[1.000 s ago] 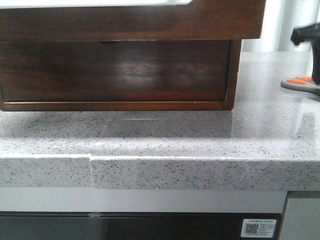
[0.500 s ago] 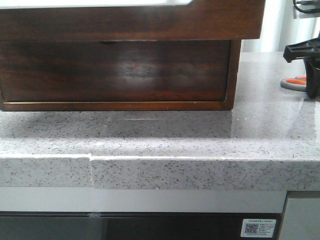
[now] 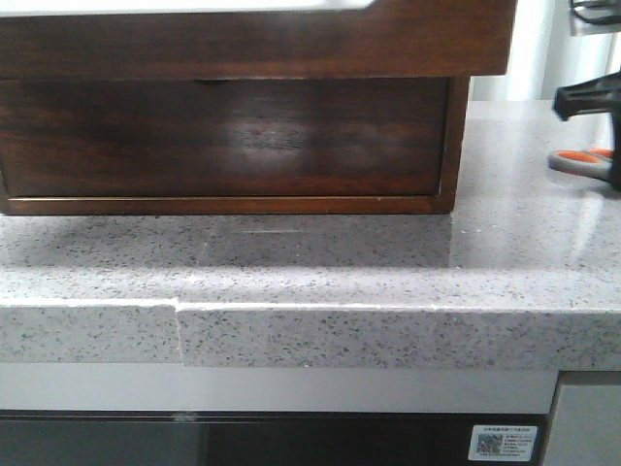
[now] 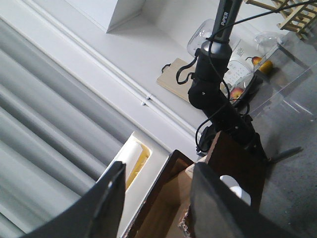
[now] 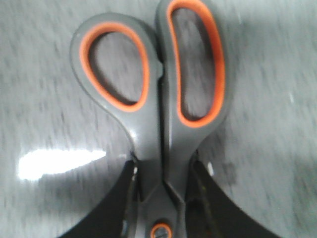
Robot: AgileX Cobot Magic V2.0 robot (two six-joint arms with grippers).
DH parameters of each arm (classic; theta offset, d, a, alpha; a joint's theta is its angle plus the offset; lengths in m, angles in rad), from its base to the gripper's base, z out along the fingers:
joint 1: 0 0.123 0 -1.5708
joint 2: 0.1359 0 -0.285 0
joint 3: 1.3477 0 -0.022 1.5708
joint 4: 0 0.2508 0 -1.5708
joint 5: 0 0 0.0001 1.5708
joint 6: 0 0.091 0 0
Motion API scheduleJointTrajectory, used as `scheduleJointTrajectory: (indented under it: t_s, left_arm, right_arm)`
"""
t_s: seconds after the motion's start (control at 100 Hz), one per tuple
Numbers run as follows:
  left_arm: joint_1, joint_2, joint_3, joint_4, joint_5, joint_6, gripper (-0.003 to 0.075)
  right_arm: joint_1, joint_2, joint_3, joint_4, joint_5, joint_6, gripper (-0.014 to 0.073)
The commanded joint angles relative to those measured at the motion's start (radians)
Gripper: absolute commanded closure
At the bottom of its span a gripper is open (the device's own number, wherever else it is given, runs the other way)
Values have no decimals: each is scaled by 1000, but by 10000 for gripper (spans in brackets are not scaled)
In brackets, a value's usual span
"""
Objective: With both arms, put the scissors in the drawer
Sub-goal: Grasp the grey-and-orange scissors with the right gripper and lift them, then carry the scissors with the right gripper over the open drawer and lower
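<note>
Scissors (image 5: 161,124) blades hidden btwn right end effector (image 5: 161,208) fingers.

Scissors (image 5: 161,129): small, grey handles, orange-lined finger loops, blades closed, held in right gripper just above speckled grey surface (image 3: 320,257), at far right edge of front view (image 3: 582,160). Drawer (image 3: 252,39): dark brown glossy wood, plain front, pulled out above taller notched front.
</note>
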Motion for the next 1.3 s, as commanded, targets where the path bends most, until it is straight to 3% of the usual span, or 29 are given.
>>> scheduleJointTrajectory:
  t_s: [0.0,0.24,0.5,0.74,0.97,1.1,1.29]
  left_arm:
    - [-8,3,-31,-57,-27,-14,426]
    - [-8,3,-31,-57,-27,-14,426]
    - [-8,3,-31,-57,-27,-14,426]
    - [-8,3,-31,-57,-27,-14,426]
    - [-8,3,-31,-57,-27,-14,426]
    - [-8,3,-31,-57,-27,-14,426]
    - [-8,3,-31,-57,-27,-14,426]
  right_arm:
    - [-3,-117,-24,-8,-8,-10,673]
    - [-3,-381,-93,122,-77,-133,673]
    - [77,-531,-214,451,-84,-535,673]
    - [371,-535,-232,458,-130,-789,672]
    - [669,-447,-232,454,-282,-975,673]
    - [731,-364,-232,433,-360,-991,673]
    - [734,-267,-232,427,-377,-991,673]
